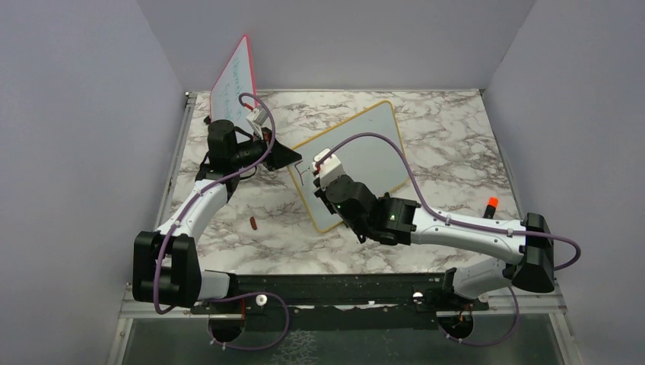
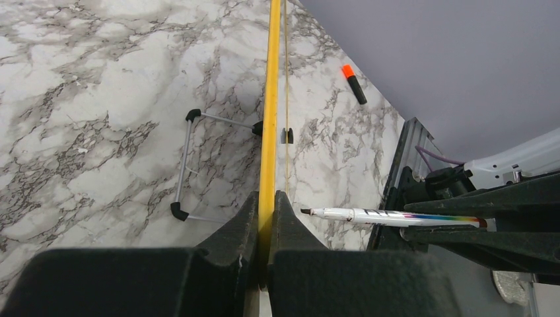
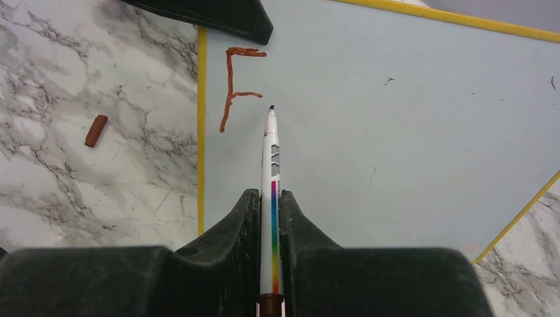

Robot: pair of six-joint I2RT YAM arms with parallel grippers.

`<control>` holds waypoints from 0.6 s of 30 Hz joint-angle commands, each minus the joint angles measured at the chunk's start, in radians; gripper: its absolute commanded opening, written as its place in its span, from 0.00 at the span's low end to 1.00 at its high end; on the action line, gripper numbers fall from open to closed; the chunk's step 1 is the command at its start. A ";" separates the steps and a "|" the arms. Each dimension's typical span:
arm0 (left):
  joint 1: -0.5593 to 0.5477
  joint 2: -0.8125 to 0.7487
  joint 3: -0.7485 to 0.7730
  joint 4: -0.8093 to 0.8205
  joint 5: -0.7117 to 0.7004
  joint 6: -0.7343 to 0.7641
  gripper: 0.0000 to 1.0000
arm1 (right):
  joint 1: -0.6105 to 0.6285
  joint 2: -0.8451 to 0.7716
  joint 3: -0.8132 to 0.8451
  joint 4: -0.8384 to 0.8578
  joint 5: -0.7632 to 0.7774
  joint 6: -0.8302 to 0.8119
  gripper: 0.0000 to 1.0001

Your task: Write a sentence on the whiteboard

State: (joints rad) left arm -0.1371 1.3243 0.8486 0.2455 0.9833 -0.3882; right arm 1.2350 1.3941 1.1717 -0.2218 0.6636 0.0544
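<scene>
The whiteboard (image 1: 373, 152), yellow-framed, stands tilted at mid-table. My left gripper (image 1: 291, 157) is shut on its left edge; in the left wrist view the yellow frame (image 2: 269, 99) runs straight up from between the pinching jaws of the left gripper (image 2: 266, 206). My right gripper (image 3: 269, 198) is shut on a white marker (image 3: 272, 152) with a rainbow stripe. The marker's dark tip is at the board face just right of a dark red letter "F" (image 3: 232, 86), the only part of the sentence that shows. From above, the right gripper (image 1: 323, 179) is over the board's left part.
A red-pink-framed board (image 1: 236, 76) leans at the back left. A small brown marker cap (image 1: 252, 223) lies on the marble left of the whiteboard. An orange-capped marker (image 1: 490, 205) lies at the right. The whiteboard's wire stand with black feet (image 2: 185, 165) sticks out behind it.
</scene>
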 commanded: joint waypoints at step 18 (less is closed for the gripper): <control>-0.020 0.012 -0.006 -0.066 0.017 0.037 0.00 | -0.003 0.015 -0.025 0.055 0.047 -0.033 0.01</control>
State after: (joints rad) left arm -0.1371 1.3243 0.8486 0.2447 0.9829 -0.3878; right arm 1.2350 1.3933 1.1412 -0.1799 0.6769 0.0254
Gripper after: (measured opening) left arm 0.037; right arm 0.167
